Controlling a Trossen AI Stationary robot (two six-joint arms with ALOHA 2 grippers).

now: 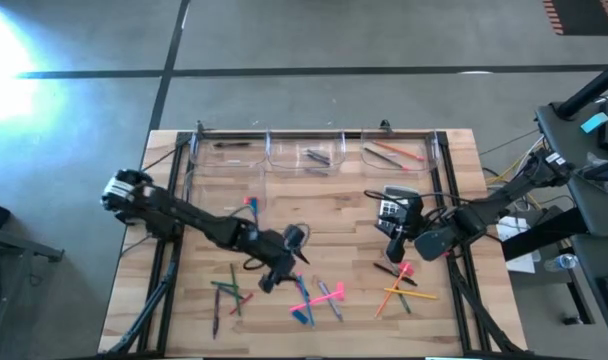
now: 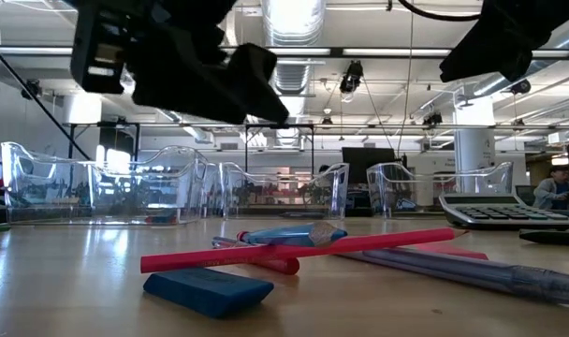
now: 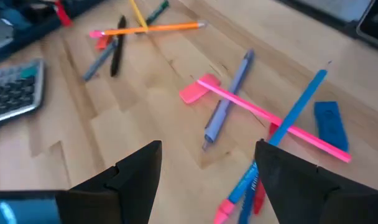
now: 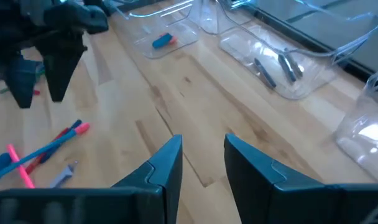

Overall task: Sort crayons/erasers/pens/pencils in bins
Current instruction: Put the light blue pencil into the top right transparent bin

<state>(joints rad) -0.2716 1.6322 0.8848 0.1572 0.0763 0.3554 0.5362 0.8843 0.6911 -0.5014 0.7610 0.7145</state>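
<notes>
Low view: a blue eraser (image 2: 208, 289) lies nearest on the table (image 2: 60, 281), a pink stick (image 2: 303, 251) propped across pens just behind it. Above that heap hangs the left gripper (image 1: 271, 281), its fingers spread wide and empty. To the right, the right gripper (image 1: 394, 250) hovers beside the calculator (image 1: 392, 206) with fingers partly apart, nothing between them; an orange pencil (image 1: 402, 292) lies just in front of it. Three clear bins (image 1: 314, 152) line the far edge, a fourth in front of the left one.

Overhead, table-level, two wrist views
</notes>
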